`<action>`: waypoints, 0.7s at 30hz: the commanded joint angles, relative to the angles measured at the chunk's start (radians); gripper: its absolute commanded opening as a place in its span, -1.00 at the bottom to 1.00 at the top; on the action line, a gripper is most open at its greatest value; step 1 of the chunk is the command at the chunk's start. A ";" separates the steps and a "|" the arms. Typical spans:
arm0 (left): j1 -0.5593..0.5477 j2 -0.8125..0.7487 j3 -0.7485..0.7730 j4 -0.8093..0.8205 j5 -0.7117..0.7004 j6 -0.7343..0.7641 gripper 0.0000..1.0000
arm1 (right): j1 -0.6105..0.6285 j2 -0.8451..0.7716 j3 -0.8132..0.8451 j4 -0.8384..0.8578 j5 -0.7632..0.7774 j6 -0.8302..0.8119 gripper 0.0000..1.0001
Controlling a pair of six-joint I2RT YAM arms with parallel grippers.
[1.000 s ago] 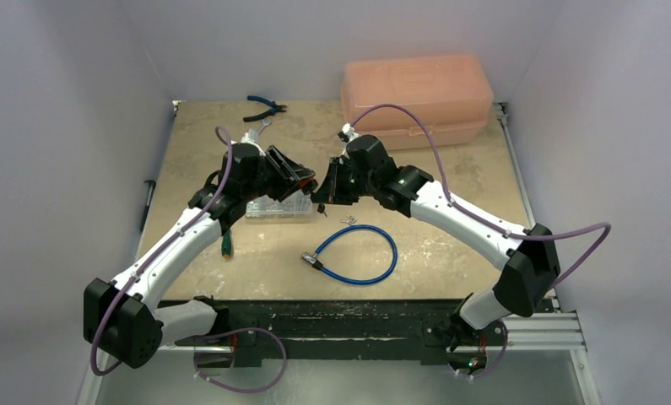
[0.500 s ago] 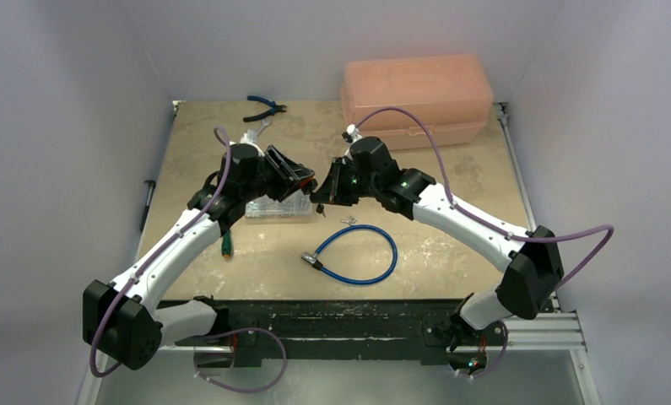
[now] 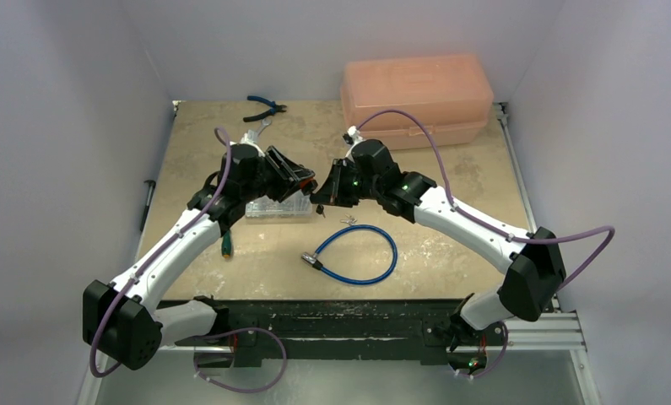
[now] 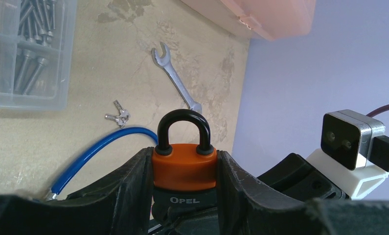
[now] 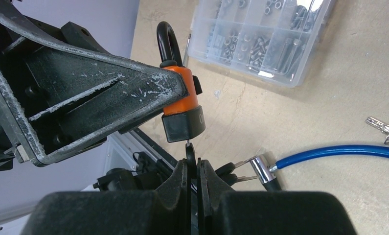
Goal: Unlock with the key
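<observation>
While clamping the orange padlock (image 5: 182, 105) in the left gripper (image 4: 184, 171) and pinching the key (image 5: 191, 154) in the right gripper (image 5: 193, 169), holds blade in keyhole; next likely needs twist.

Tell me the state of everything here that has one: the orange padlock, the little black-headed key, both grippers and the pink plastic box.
Orange padlock with black shackle: shackle shut, body clamped in the left gripper.
Small metal key with black head: pinched in the right gripper, blade in the keyhole in the padlock's bottom face, almost up to the head.
Left gripper: shut on the padlock.
Right gripper: shut on the key.
Pink plastic toolbox: lid closed.
</observation>
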 commanded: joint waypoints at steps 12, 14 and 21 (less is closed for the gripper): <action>-0.067 -0.028 -0.001 0.081 0.098 -0.016 -1.00 | -0.030 -0.071 -0.032 0.097 0.131 -0.015 -1.00; -0.076 -0.025 0.001 0.088 0.098 -0.015 -1.00 | -0.030 -0.089 -0.048 0.102 0.148 -0.012 -1.00; -0.105 -0.024 0.007 0.108 0.097 -0.016 -1.00 | -0.032 -0.133 -0.081 0.116 0.183 -0.005 -1.00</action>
